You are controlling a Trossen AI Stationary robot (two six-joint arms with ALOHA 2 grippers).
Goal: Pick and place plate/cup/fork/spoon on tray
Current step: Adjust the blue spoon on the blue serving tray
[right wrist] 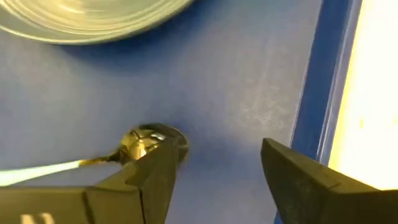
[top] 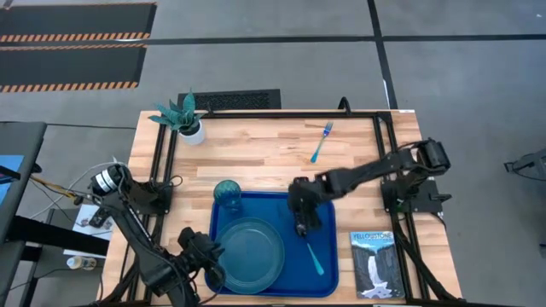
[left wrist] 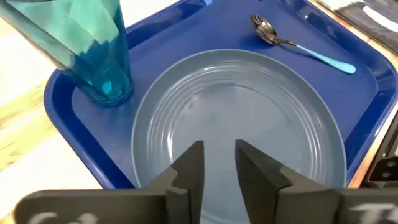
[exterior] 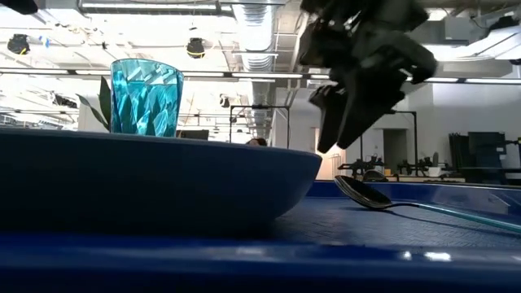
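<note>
So far three of four are on the tray (top: 328,277): plate (top: 249,245), cup (top: 227,194), spoon (top: 313,256). Right gripper (top: 301,228) hovers wide open and empty above the spoon's bowl; left gripper (left wrist: 219,163), slightly parted and empty, sits over the plate's near rim. Fork (top: 322,141) is left out on the table (top: 256,145).

There is one tray (top: 328,277), one plate (top: 248,246), one cup (top: 227,194), one spoon (top: 313,256), one fork (top: 321,141), one potted plant (top: 182,116), one book (top: 374,263), and two grippers (top: 301,223) (top: 202,256).

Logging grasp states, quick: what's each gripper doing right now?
Left gripper: slightly open, empty, over the plate.
Right gripper: open, empty, above the spoon.
</note>
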